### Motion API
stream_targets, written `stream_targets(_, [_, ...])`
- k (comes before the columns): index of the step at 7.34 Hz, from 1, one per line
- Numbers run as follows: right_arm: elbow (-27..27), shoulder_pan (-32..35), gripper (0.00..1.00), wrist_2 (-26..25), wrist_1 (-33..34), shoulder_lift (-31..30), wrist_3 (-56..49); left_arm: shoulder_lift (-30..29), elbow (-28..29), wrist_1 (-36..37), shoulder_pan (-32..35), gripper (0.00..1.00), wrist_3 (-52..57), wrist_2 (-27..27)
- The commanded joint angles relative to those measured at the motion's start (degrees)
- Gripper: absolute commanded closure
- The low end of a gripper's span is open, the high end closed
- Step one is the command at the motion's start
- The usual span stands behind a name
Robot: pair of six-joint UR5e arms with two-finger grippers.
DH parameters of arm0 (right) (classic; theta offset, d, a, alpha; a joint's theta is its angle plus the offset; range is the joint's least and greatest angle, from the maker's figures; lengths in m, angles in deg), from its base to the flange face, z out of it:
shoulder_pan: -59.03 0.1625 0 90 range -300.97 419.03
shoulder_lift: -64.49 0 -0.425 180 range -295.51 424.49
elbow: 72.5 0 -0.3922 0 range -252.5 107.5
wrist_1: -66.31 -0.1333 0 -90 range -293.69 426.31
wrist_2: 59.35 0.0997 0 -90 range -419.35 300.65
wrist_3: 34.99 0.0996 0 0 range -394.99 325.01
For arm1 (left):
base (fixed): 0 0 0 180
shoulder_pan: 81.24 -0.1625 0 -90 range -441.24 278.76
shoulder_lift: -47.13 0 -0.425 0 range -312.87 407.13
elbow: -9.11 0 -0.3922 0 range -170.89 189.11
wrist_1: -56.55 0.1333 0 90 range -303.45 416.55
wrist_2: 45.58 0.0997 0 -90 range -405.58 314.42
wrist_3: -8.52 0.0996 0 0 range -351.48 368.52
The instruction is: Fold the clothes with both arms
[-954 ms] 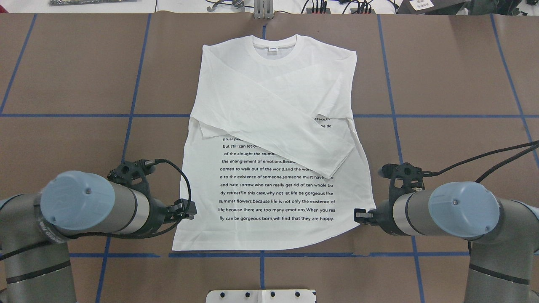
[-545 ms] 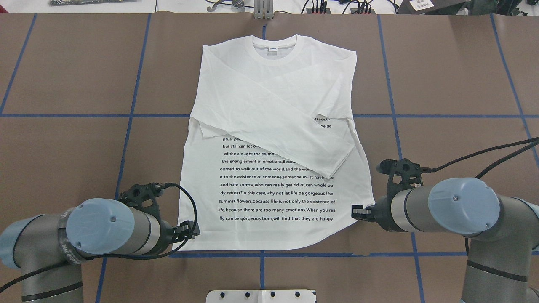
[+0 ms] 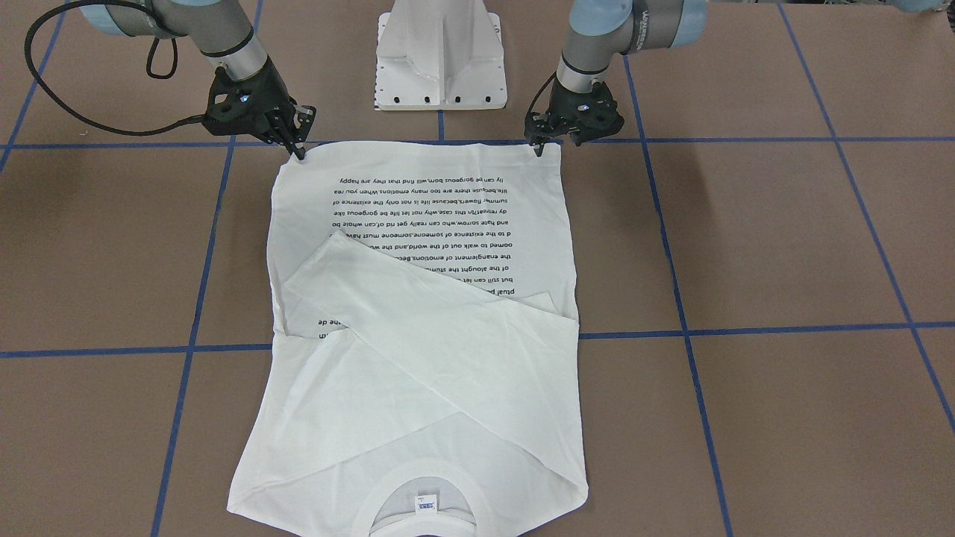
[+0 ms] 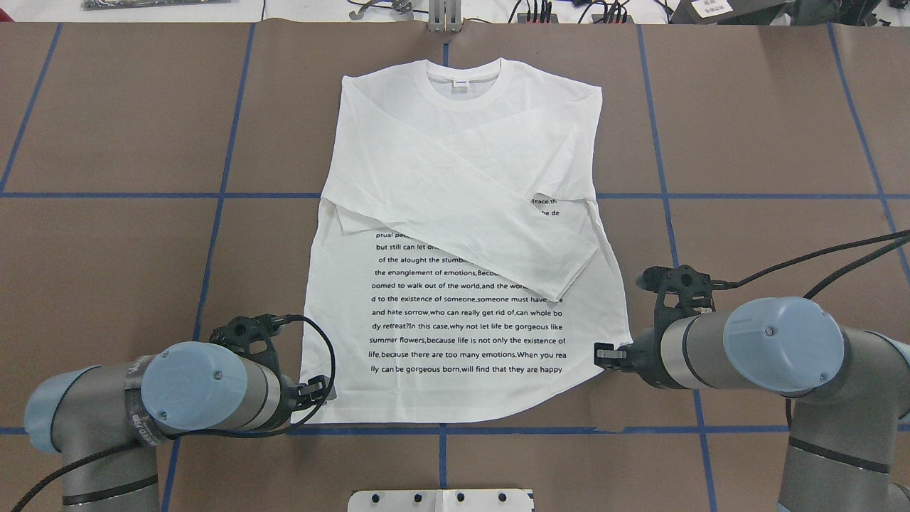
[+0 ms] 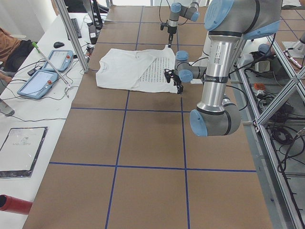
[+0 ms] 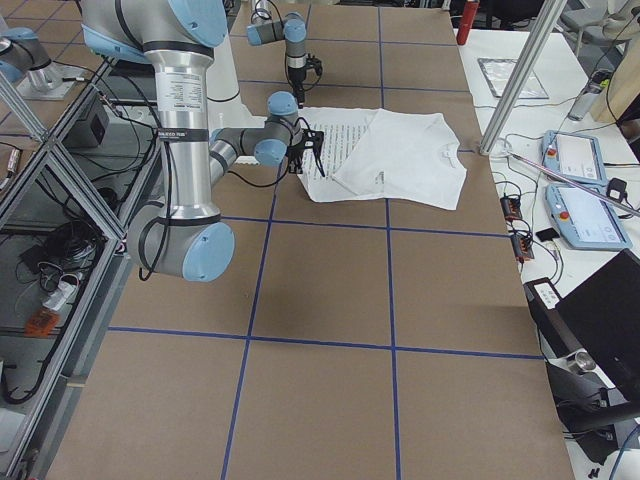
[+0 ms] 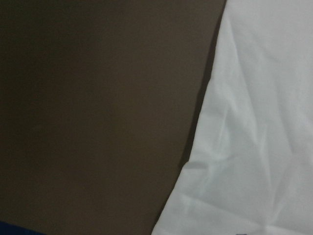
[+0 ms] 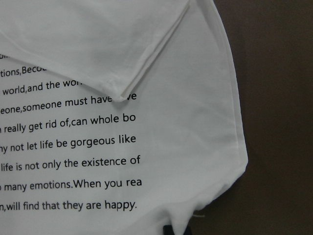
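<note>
Though both sleeves already lie crossed over the chest, the body of the white T-shirt (image 4: pixel 462 235), flat at mid-table, is not yet folded. My left gripper (image 4: pixel 321 393) sits at the hem's left corner, fingers wide open; they do not yet hold cloth. My right gripper (image 4: pixel 603 355) pinches the opposite hem corner. Lifting the hem toward the collar remains, I judge.

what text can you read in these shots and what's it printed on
All legible print is on the white T-shirt; the sleeves cover its upper lines:
"summer flowers,because life is not only the existence of"
"life,because there are too many emotions.When you rea"
"lly can be gorgeous born,will find that they are happy."
Neck label: too small to read.
Lettering on the left arm: too blurred to read.
</note>
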Motion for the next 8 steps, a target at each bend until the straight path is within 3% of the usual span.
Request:
stream_targets(1, [0.08,0.06,1.00,0.01,0.01,0.05,0.00,-0.18,0.39,0.02,-0.57,0.17,-0.01,0.02])
stream_targets(4, [0.17,0.23,1.00,0.01,0.01,0.05,-0.09,-0.62,1.97,0.02,-1.63,0.21,-0.45,-0.07])
stream_targets(6, [0.26,0.76,1.00,0.36,0.01,0.05,-0.26,-0.71,2.06,0.02,-1.63,0.30,-0.45,-0.07])
stream_targets(8, [0.26,0.94,1.00,0.36,0.10,0.05,-0.44,-1.32,1.98,0.11,-1.63,0.58,-0.63,-0.15])
